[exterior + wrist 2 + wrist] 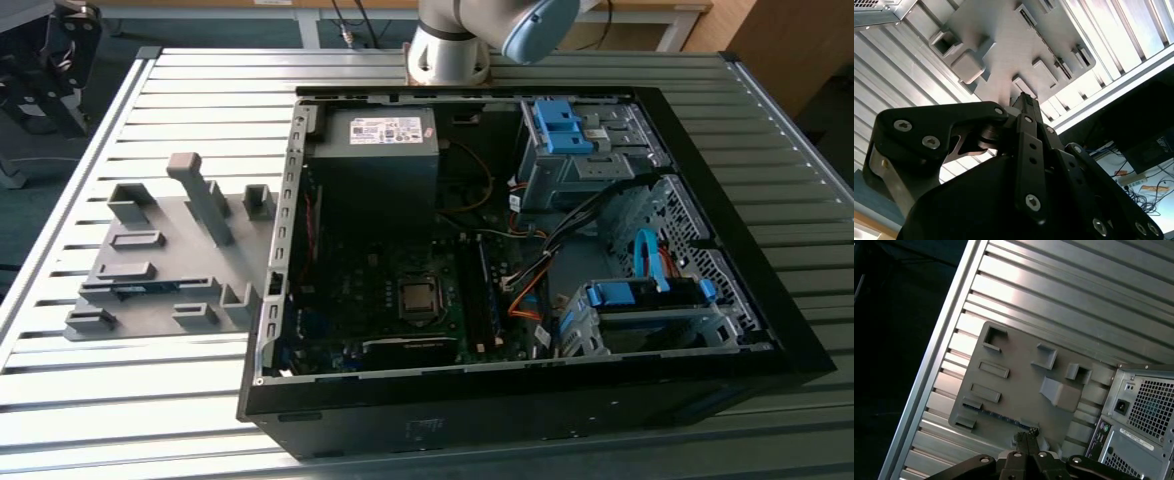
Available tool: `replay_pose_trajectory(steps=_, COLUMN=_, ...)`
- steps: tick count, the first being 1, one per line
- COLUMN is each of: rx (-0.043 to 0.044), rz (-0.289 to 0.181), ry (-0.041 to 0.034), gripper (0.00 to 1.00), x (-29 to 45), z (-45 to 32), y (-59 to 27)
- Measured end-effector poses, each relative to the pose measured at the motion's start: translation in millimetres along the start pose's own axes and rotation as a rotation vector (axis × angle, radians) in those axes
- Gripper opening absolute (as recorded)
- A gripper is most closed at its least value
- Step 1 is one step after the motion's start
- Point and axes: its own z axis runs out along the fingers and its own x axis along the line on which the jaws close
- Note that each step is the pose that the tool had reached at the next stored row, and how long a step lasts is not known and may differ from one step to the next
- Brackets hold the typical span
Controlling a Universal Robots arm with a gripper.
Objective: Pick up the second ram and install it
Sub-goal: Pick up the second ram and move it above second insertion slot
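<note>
While the pincer (1027, 433) hangs well above the grey tray (167, 262), its fingers look clenched together with nothing between them, though the angle is poor. The second ram (131, 289) stands on edge in a tray slot, at nine o'clock from the open computer case (534, 410) on the slatted worktop (200, 90). I judge the step in hand to be the approach for pickup. A grasp calls for spreading the fingers, lining them across the stick's thin edge and descending squarely.
</note>
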Motion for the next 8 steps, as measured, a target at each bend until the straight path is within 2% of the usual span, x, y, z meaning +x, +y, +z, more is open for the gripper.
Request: replay_pose_trajectory(steps=8, rx=-0.0006, rz=-0.023, ry=0.0002, gripper=0.11, x=0.1, z=0.0, y=0.0)
